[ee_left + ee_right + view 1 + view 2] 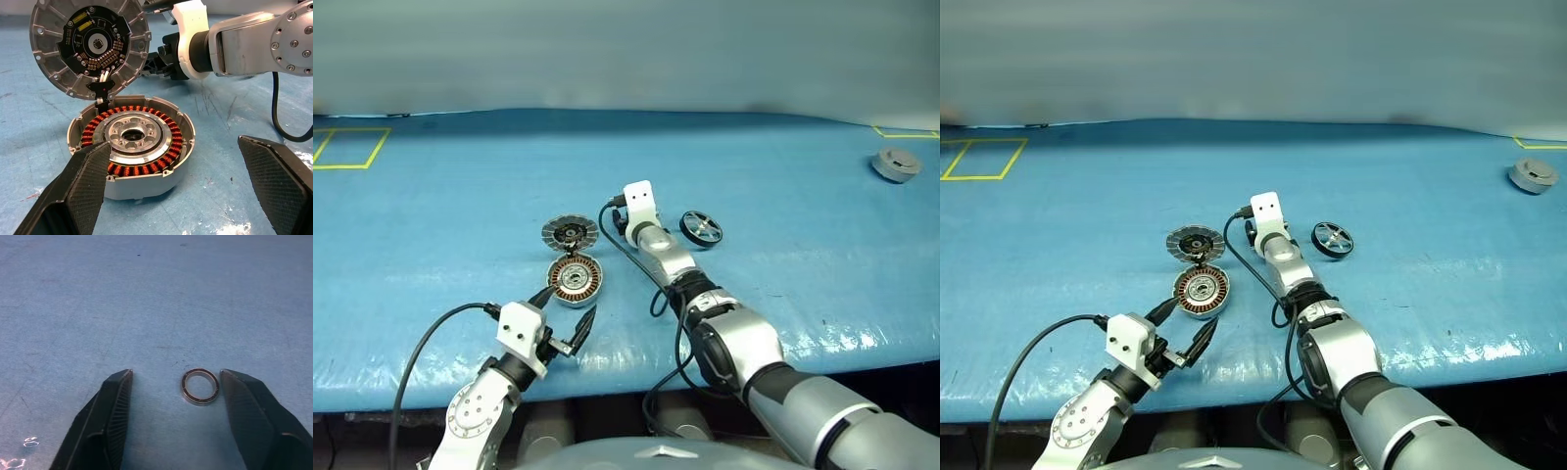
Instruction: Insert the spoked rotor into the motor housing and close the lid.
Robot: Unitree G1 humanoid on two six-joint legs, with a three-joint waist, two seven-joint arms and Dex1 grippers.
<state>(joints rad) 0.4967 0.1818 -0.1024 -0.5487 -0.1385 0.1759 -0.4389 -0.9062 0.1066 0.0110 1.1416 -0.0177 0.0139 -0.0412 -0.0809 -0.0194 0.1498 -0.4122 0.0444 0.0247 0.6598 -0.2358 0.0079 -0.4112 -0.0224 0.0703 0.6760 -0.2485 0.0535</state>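
1. Motor housing (576, 280): grey round case on the blue table (431, 215), copper windings ringing a silver centre, open on top. Taken as the landmark below.
2. Lid (571, 233): hinged to the far edge of the housing, flipped back, segmented inner face up (dark board at its hub; no writing can be read).
3. Spoked rotor (702, 229): flat on the table, well to the right of the housing, apart from it.
4. Left gripper (570, 324): just in front of the housing, fingers spread wide, grasping nothing.
5. Right gripper (173, 387): beyond and to the right of the housing, between lid and rotor; fingers parted either side of a small metal ring (200, 386), not clenched on it.
6. Second grey puck (896, 164): far right of the housing.
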